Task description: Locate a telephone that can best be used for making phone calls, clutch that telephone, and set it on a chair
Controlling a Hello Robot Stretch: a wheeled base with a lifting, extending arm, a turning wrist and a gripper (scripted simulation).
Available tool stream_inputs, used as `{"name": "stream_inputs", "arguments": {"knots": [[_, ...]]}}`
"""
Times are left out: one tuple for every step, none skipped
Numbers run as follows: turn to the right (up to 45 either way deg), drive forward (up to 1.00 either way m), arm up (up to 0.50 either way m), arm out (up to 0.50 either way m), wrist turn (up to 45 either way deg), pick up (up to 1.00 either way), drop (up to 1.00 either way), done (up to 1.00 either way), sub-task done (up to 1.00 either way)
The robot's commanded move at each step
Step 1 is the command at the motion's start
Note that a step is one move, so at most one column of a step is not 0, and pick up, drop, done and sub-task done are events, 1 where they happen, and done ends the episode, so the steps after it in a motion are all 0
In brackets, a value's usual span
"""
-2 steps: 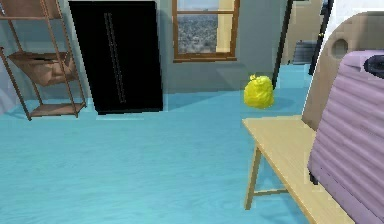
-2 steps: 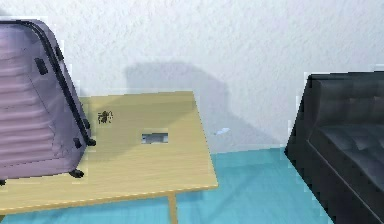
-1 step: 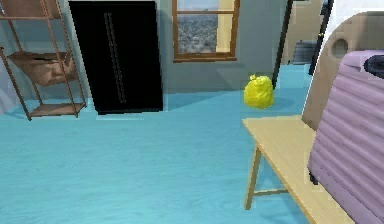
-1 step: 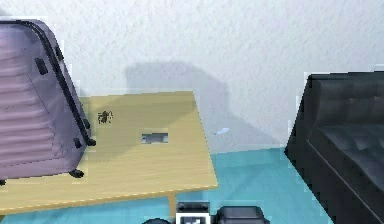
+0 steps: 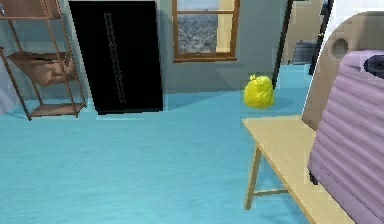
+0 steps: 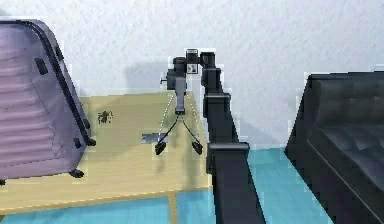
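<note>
1. A pale wooden surface (image 6: 130, 170) stands on a blue floor (image 5: 130, 160).
2. A big purple suitcase (image 6: 35, 100) lies on the surface at the arm side view's left. It appears again at the forward view's right edge (image 5: 350, 130).
3. The arm (image 6: 225, 140) rises from the bottom edge along the surface's right side, with the white squares (image 6: 200, 58) at its far end.
4. The gripper (image 6: 178, 148) hangs left of those squares, above the surface. Its thin fingers (image 6: 160, 150) slant down toward the wood.
5. A small pale sliver (image 6: 152, 137) sits at one fingertip. I cannot tell what it is, nor whether the fingers hold anything.
6. A small dark blob (image 6: 106, 117) lies on the surface between the suitcase and the gripper, apart from both. It is too small to tell whether it is the telephone.
7. A black sofa (image 6: 340, 130) stands on the floor at the arm side view's right, well apart from the surface.
8. In the forward view a tall black cabinet (image 5: 117, 55) stands against the far wall, with a window (image 5: 205, 30) to its right.
9. An open shelf (image 5: 45, 60) at the left carries a brown basket (image 5: 45, 67).
10. A yellow bag (image 5: 259, 93) sits on the floor below the window, beyond the surface.
</note>
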Motion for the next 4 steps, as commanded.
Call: {"name": "stream_inputs", "arguments": {"knots": [[0.0, 0.00, 0.00, 0.00, 45.0, 0.00, 0.00, 0.00, 0.00], [0.0, 0.00, 0.00, 0.00, 45.0, 0.00, 0.00, 0.00, 0.00], [0.0, 0.00, 0.00, 0.00, 45.0, 0.00, 0.00, 0.00, 0.00], [0.0, 0.00, 0.00, 0.00, 6.0, 0.00, 0.00, 0.00, 0.00]]}}
